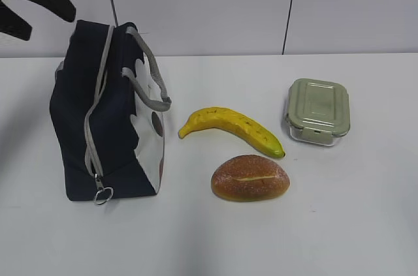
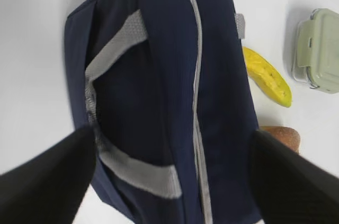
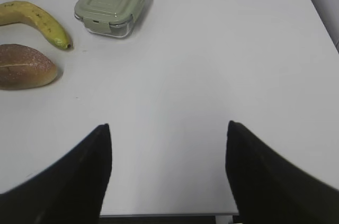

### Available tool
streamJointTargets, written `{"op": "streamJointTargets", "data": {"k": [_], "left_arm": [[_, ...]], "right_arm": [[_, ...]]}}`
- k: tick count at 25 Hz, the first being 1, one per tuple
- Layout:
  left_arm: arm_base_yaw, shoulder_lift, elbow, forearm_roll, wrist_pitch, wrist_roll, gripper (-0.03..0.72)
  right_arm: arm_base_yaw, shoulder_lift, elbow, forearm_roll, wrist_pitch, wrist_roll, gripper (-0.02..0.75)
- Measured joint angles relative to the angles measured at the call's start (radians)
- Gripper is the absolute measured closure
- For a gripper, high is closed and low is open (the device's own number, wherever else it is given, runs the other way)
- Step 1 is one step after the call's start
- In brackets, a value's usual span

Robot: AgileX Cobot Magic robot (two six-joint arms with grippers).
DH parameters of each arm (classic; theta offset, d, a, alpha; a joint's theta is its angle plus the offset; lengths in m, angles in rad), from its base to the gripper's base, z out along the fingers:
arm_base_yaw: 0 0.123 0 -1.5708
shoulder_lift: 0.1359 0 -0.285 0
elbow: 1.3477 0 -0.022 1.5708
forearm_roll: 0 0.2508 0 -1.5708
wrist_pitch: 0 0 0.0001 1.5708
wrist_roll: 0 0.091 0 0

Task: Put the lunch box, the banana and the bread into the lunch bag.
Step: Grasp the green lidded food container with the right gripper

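The navy lunch bag (image 1: pixel 108 126) stands at the left, its grey zipper (image 1: pixel 95 126) running down to the metal ring pull (image 1: pixel 102 194) at the front bottom. The banana (image 1: pixel 232 129), the bread (image 1: pixel 250 178) and the green-lidded lunch box (image 1: pixel 318 111) lie on the table to its right. My left gripper (image 1: pixel 40 14) hovers open and empty above the bag's back end; its wrist view looks down on the bag (image 2: pixel 153 65) between the spread fingers (image 2: pixel 47 181). My right gripper (image 3: pixel 168 150) is open and empty over bare table, well right of the lunch box (image 3: pixel 112 2).
The white table (image 1: pixel 339 224) meets a pale wall at the back. The left wrist view also shows the banana (image 2: pixel 267 75), the lunch box (image 2: pixel 320 49) and a bit of the bread (image 2: pixel 283 135). The right wrist view shows the banana (image 3: pixel 37 18), the bread (image 3: pixel 24 66) and the table edge (image 3: pixel 169 214).
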State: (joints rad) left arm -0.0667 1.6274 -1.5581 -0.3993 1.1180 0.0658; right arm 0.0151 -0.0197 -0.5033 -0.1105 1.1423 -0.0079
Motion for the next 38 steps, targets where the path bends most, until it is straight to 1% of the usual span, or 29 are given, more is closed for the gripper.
{"op": "streamJointTargets", "data": {"k": [3,5,9,17,20,24,28,30,34,35,38], "left_arm": [[-0.012,0.084,-0.068,-0.001,0.039,0.000,0.181],[-0.012,0.125,-0.092,-0.002,0.068,0.000,0.226],[-0.012,0.172,-0.098,-0.001,0.092,0.000,0.306],[-0.012,0.186,-0.103,0.000,0.086,0.001,0.419],[-0.012,0.190,-0.104,0.000,0.085,0.006,0.440],[-0.012,0.205,-0.105,0.000,0.084,0.008,0.445],[-0.012,0.208,-0.105,0.000,0.083,0.008,0.482],[-0.012,0.214,-0.105,-0.002,0.083,0.008,0.521],[-0.012,0.225,-0.106,-0.008,0.083,0.009,0.668],[-0.012,0.225,-0.106,-0.012,0.083,0.009,0.682],[-0.012,0.225,-0.106,-0.035,0.082,0.010,0.688]], "right_arm": [[0.000,0.000,0.000,0.000,0.000,0.000,0.240],[0.000,0.000,0.000,0.000,0.000,0.000,0.240],[0.000,0.000,0.000,0.000,0.000,0.000,0.240],[0.000,0.000,0.000,0.000,0.000,0.000,0.240],[0.000,0.000,0.000,0.000,0.000,0.000,0.240],[0.000,0.000,0.000,0.000,0.000,0.000,0.240],[0.000,0.000,0.000,0.000,0.000,0.000,0.240],[0.000,0.000,0.000,0.000,0.000,0.000,0.240],[0.000,0.000,0.000,0.000,0.000,0.000,0.240],[0.000,0.000,0.000,0.000,0.000,0.000,0.240],[0.000,0.000,0.000,0.000,0.000,0.000,0.240]]}}
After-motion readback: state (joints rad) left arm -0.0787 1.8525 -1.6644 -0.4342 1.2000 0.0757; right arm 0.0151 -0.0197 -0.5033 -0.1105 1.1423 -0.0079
